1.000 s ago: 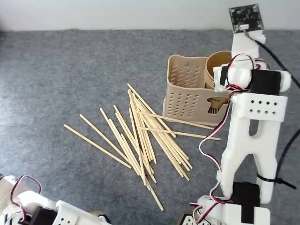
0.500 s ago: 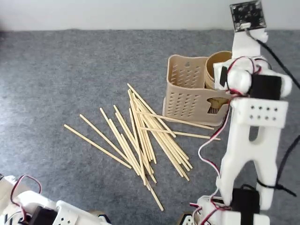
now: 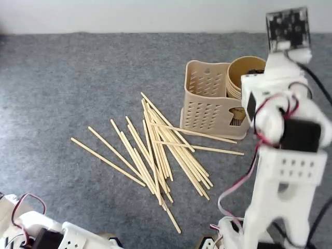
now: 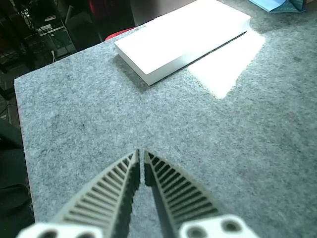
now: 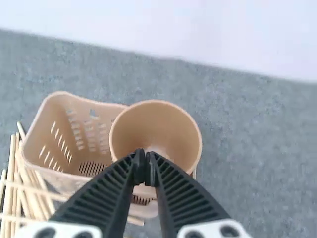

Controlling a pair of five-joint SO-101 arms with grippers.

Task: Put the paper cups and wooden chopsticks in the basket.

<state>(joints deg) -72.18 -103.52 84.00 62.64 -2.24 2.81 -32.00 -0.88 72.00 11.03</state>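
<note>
Table [image 3: 78, 78]: grey felt-like top, running up to a pale wall at 12 o'clock.
Basket [image 3: 207, 104]: beige, perforated, upright, at about 2 o'clock from the middle of the high view.
Chopsticks [image 3: 155, 150]: pale wood, a loose crossed heap from the middle toward 6 o'clock, with strays fanning out to 8 o'clock. Two lie just beside the basket's base.
Slab [image 4: 183, 37]: white, flat, rectangular, seen in the left wrist view.

Workshop, felt-covered bench [image 4: 223, 124], equipment clutter [image 4: 44, 25] behind
</note>
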